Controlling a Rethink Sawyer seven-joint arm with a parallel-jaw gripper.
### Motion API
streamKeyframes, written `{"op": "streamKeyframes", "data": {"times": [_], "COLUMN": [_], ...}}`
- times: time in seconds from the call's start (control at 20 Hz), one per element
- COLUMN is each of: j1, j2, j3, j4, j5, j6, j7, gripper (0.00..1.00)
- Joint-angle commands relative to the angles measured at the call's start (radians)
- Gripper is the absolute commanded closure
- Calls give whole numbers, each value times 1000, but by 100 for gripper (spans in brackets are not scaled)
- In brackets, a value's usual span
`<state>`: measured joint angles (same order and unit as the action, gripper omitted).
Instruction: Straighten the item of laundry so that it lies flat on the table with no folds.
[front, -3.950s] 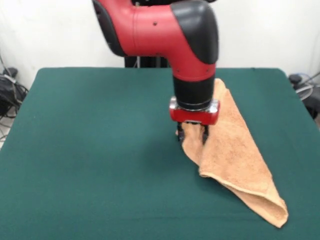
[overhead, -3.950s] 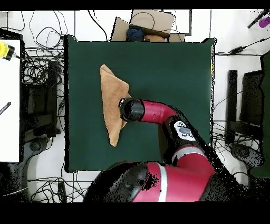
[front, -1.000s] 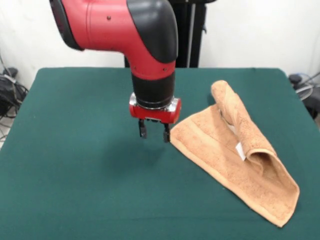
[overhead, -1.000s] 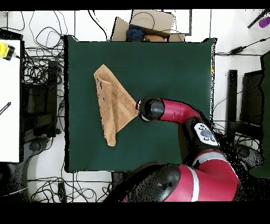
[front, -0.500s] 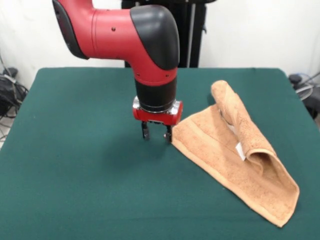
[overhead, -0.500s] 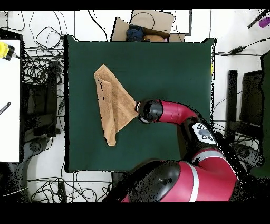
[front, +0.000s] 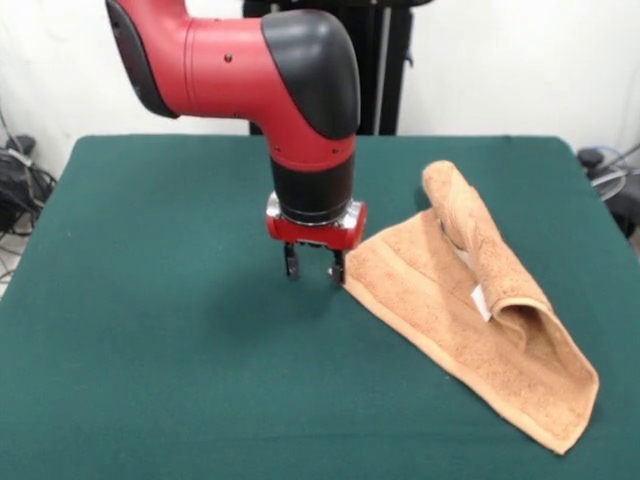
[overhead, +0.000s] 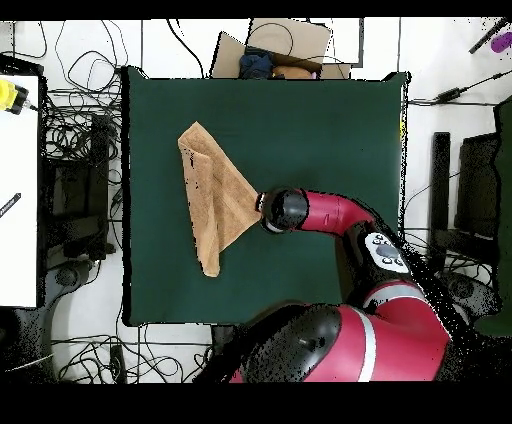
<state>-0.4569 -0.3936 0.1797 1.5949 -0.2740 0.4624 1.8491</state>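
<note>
We see the towel (front: 470, 315) lying on the green surface (front: 170, 350), only partly spread: a rough triangle w/ one corner pointing at the gripper (front: 312, 268) and its long edge running diagonally toward the surface's front edge. Along the side farthest from the gripper, a strip of cloth is rolled back over the towel, forming a raised tube-like fold; a small white tag (front: 481, 301) peeks out just under that fold. What lies beneath the fold is hidden from us. In the overhead view the towel (overhead: 212, 200) shows as a narrow wedge, and the arm (overhead: 335, 215) covers the towel corner nearest it.

The gripper hangs just beside that near corner, low over the surface. Its two dark fingers (front: 291, 262) stand apart, holding nothing; the one nearer the towel sits right at the cloth's edge, and we can't tell whether it touches. From above, the wrist blocks the fingers entirely. Cables (overhead: 75, 130) clutter the floor beyond the surface.
</note>
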Motion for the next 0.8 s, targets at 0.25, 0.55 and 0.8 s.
{"op": "streamKeyframes", "data": {"times": [0.25,0.55,0.8], "j1": [93,86,64], "j2": [-142,-127,-48], "j3": [29,29,37], "j4": [105,93,62], "j5": [10,5,-16], "j6": [72,56,9], "j7": [76,58,36], "gripper": [0,0,0]}}
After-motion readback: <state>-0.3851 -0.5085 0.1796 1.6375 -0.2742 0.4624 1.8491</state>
